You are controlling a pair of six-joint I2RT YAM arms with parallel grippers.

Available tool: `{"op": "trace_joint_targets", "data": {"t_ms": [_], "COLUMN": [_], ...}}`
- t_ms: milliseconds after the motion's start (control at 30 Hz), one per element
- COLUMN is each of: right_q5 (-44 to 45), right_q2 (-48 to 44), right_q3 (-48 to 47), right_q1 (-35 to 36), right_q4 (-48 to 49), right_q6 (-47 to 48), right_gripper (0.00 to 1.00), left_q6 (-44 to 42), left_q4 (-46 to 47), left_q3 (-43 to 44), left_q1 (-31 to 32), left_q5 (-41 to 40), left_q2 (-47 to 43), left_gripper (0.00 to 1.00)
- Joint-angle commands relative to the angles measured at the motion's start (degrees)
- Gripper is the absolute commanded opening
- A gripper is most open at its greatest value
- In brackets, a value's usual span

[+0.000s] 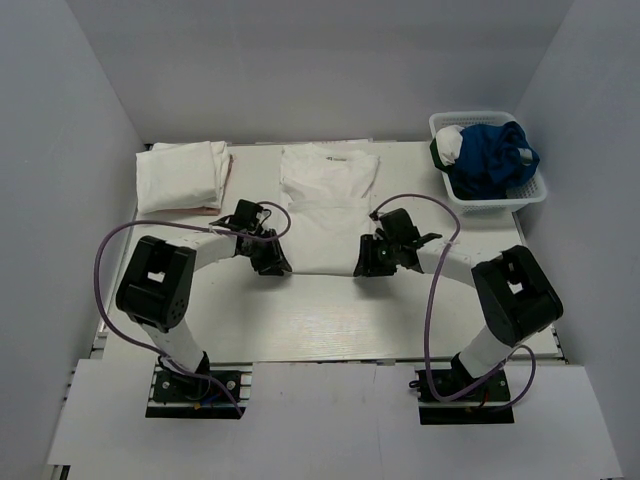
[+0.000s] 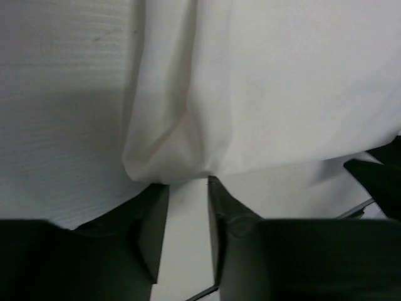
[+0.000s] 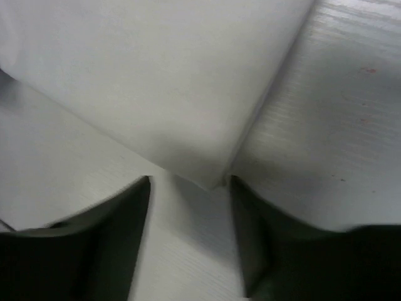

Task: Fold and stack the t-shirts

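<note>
Two arms: boxy black joint housings [image 1: 155,285], white tubular links [image 1: 182,345], looping purple cables [image 1: 428,320], matte black wedge-shaped fingers [image 2: 150,232].

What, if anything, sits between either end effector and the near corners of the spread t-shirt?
Nothing visible. The left end effector and right end effector are both open, each lined up on a near corner of the t-shirt, with only table showing in the gap.

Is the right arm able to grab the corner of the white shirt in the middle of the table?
Probably yes. The right pincer is open, and the corner of the t-shirt lies just ahead of it on the table, with nothing between them.
</note>
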State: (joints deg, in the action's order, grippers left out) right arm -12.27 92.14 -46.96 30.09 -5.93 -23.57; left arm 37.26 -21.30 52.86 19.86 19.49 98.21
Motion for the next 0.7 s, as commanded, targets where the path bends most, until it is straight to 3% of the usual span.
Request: {"op": "trace_joint_targets", "data": {"t_ms": [0, 33, 100, 200, 300, 567, 667], "right_q5": [1.28, 2.07, 2.34, 2.34, 2.43, -1.52, -2.93], "right_q2": [1.55, 2.16, 2.87, 1.82, -1.6, -14.6, -19.09], "right_q3": [0.64, 1.34, 1.08, 1.34, 2.39, 6.88, 7.23], "right_q1": [0.32, 0.15, -0.03, 0.41, 0.15, 1.11, 1.99], "right_q4": [1.26, 1.62, 0.84, 0.66, 0.4, -6.19, -12.07], "right_q6": [0.19, 0.45, 0.63, 1.51, 1.77, 6.77, 8.01], "right_gripper": [0.43, 0.36, 0.21, 0.0, 0.0, 0.0, 0.0], "left_q6": [-1.04, -0.52, 0.18, 0.19, 0.71, 6.07, 7.65], "left_q4": [0.73, 1.52, 3.19, 4.5, 5.04, 8.56, 3.49], "left_q3": [-0.57, -0.57, -1.09, -1.09, -3.28, -16.64, -17.27], "left_q1": [0.36, 0.36, 0.36, 0.36, 0.36, 2.82, 5.18], "left_q5": [-3.4, -3.4, -2.79, -2.26, -1.56, 1.07, 1.08], "left_q2": [3.03, 3.82, 4.96, 5.58, 3.57, -17.68, -25.86], "left_gripper": [0.39, 0.17, 0.0, 0.0, 0.0, 0.0, 0.0]}}
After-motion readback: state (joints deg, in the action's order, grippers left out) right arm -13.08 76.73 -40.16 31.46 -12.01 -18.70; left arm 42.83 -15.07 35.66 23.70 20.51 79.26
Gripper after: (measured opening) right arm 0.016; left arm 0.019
